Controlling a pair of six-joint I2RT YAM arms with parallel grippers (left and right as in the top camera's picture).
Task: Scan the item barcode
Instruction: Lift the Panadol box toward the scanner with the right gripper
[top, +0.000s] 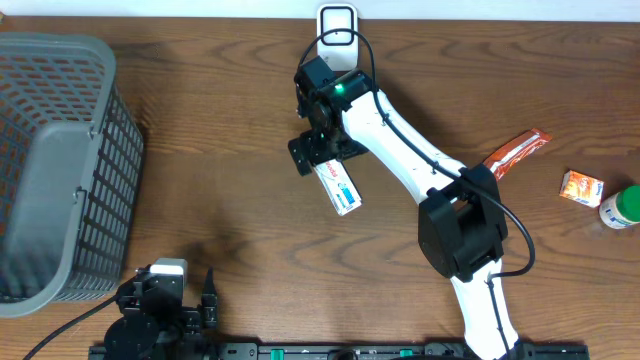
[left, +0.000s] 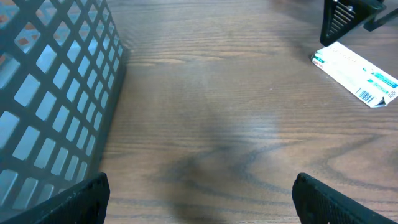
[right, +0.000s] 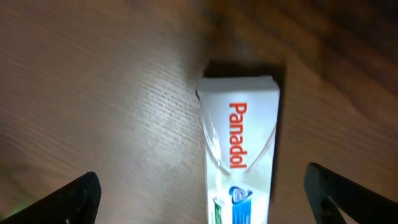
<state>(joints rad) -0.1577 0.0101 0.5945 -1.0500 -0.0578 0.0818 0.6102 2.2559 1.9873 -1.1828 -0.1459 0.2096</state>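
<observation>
The item is a white Panadol box (top: 338, 187) lying flat on the wooden table near the middle. My right gripper (top: 318, 150) hovers just over its far end, open, with nothing held. In the right wrist view the box (right: 239, 155) lies on the wood between my wide-apart fingers (right: 81, 198), touching neither. The white scanner (top: 337, 28) stands at the table's back edge, behind the right arm. My left gripper (top: 175, 290) rests at the front left, open and empty (left: 202, 200). From there the box (left: 357, 78) shows a barcode at its near end.
A grey mesh basket (top: 55, 170) fills the left side and appears at the left in the left wrist view (left: 56, 93). At the right lie an orange-red packet (top: 518, 152), a small orange box (top: 581, 186) and a green-capped white bottle (top: 622, 207).
</observation>
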